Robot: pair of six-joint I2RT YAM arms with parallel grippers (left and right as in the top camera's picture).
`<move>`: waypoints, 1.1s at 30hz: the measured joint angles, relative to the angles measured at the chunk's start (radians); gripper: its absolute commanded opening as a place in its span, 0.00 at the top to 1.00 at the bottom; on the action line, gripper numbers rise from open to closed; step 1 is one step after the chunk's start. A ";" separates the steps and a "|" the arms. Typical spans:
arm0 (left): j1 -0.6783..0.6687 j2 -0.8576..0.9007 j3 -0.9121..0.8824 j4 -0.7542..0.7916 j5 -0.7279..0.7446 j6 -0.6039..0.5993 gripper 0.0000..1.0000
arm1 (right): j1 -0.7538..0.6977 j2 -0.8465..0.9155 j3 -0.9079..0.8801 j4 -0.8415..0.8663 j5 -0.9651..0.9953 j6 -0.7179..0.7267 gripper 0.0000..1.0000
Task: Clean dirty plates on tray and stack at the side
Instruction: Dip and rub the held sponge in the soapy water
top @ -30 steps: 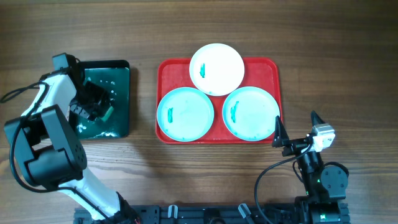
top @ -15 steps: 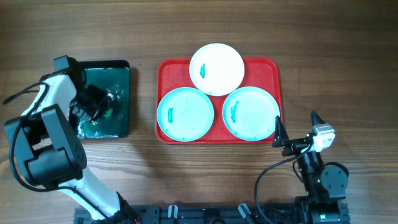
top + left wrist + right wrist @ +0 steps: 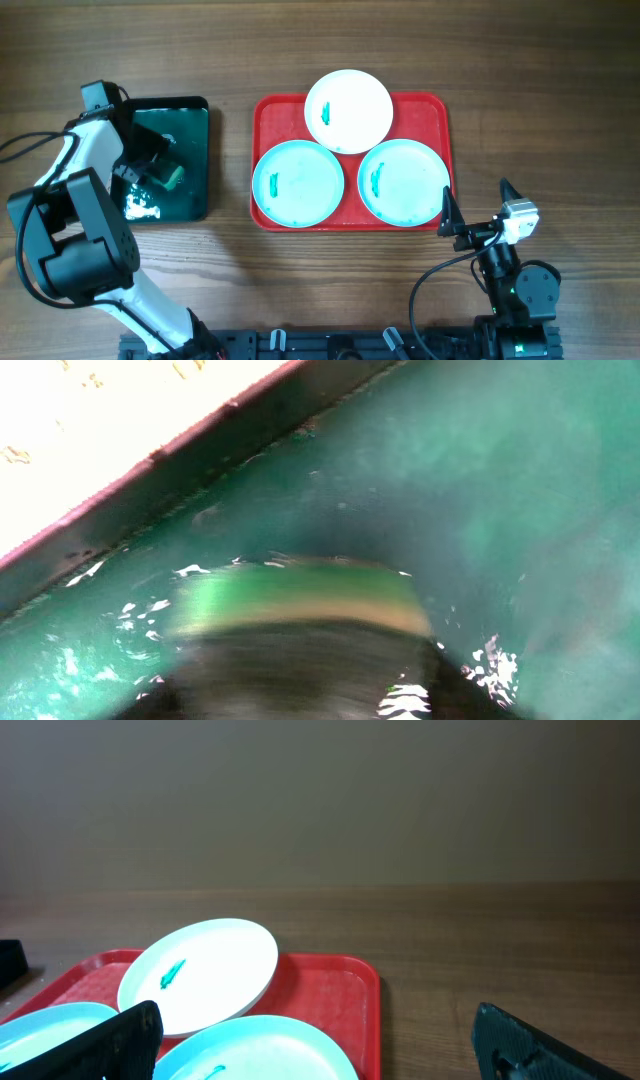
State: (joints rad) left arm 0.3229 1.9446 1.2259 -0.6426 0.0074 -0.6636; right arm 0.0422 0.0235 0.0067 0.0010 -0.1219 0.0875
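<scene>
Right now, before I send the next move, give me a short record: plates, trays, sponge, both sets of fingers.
white plate: far edge of red tray, green smear
left turquoise plate: on red tray, green smear
right turquoise plate: on red tray, green smear
side stack: none yet
green tray: left of red tray, wet
sponge: in green tray
left fingers: at the sponge; grip unclear, wrist view blurred
right fingers: open, empty, near red tray's front right corner
</scene>
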 measured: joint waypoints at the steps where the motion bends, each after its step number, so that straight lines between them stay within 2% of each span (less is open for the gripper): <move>1: 0.000 0.002 0.000 0.000 -0.001 0.000 0.96 | 0.000 0.000 0.000 0.000 0.000 0.000 0.00; 2: 0.000 0.003 0.000 0.001 -0.002 0.002 0.73 | 0.000 0.000 0.000 0.000 0.000 0.000 0.00; 3: 0.000 0.003 0.000 0.002 -0.002 0.003 0.34 | 0.000 0.000 0.000 0.000 0.000 0.000 0.00; 4: -0.001 0.003 0.000 0.002 -0.002 0.005 0.00 | 0.000 0.000 0.000 0.000 0.000 0.000 0.00; 9: -0.001 -0.002 0.005 0.000 -0.002 0.003 0.00 | 0.000 0.000 0.000 0.000 0.000 0.000 0.00; 14: -0.001 -0.002 0.009 -0.080 0.016 0.008 0.11 | 0.000 0.000 0.000 0.000 0.000 0.000 0.00; 15: 0.000 -0.002 0.009 -0.099 0.030 0.008 0.17 | 0.000 0.000 0.000 0.000 0.000 0.000 0.01; 16: 0.000 -0.002 0.010 -0.111 0.045 0.010 0.29 | 0.000 0.000 0.000 0.000 0.000 0.000 0.00; 18: 0.002 -0.002 0.010 -0.141 0.088 0.009 0.75 | 0.000 0.000 0.000 0.000 0.000 0.000 0.00; 19: 0.002 -0.002 0.007 -0.158 0.125 0.009 0.92 | 0.000 0.000 0.000 0.000 0.000 0.000 0.00; 21: 0.002 0.000 0.004 -0.161 0.156 0.004 0.96 | 0.000 0.000 0.000 0.000 0.000 0.000 0.00; 23: 0.002 0.003 0.000 -0.159 0.167 0.006 0.96 | 0.000 0.000 0.000 0.000 0.000 0.000 0.00; 24: 0.002 0.003 0.000 -0.155 0.167 0.006 0.83 | 0.000 0.000 0.000 0.000 0.000 0.000 0.00; 25: 0.002 0.003 0.000 -0.151 0.164 0.006 0.58 | 0.000 0.000 0.000 0.000 0.000 0.000 0.00; 26: 0.002 0.003 0.000 -0.146 0.158 0.005 0.09 | 0.000 0.000 0.000 0.000 0.000 0.000 0.00; 27: 0.002 0.003 0.000 -0.137 0.153 0.008 0.00 | 0.000 0.000 0.000 0.000 0.000 0.000 0.00; 33: -0.002 -0.009 0.005 -0.071 0.076 0.002 0.01 | 0.000 0.000 0.000 0.000 0.000 0.000 0.00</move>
State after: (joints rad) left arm 0.3206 1.9354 1.2308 -0.7139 0.0834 -0.6613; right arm 0.0422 0.0235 0.0067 0.0010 -0.1219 0.0875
